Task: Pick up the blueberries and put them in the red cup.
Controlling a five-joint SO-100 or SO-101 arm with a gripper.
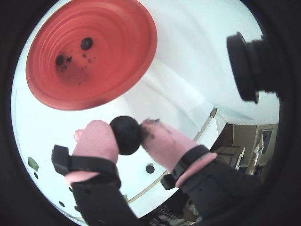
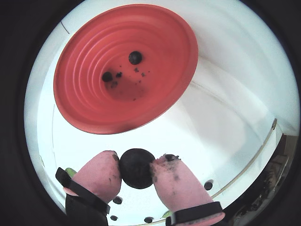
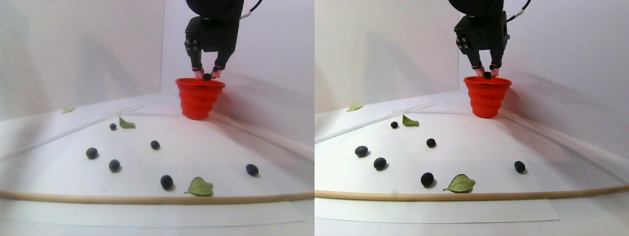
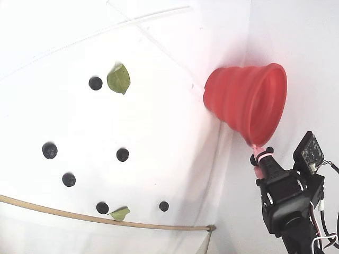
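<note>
My gripper (image 1: 126, 128) (image 2: 136, 161) is shut on one dark blueberry (image 1: 126, 136) (image 2: 136, 169), pinched between its pink fingertips (image 2: 101, 172). In the stereo pair view the gripper (image 3: 207, 75) hangs just above the rim of the red cup (image 3: 199, 101), which stands at the back of the white table. Both wrist views look down into the red cup (image 1: 117, 56) (image 2: 160, 89); two blueberries (image 1: 86, 44) (image 2: 135, 57) and dark specks lie on its bottom. Several more blueberries (image 3: 114, 165) (image 4: 122, 154) lie scattered on the table in front of the cup.
Green leaves (image 3: 199, 187) (image 4: 118, 78) lie among the berries. A thin wooden strip (image 3: 147, 198) (image 4: 79, 216) runs along the table's front. White walls stand close behind the cup (image 4: 238, 100). A second black camera (image 1: 249, 66) juts into a wrist view.
</note>
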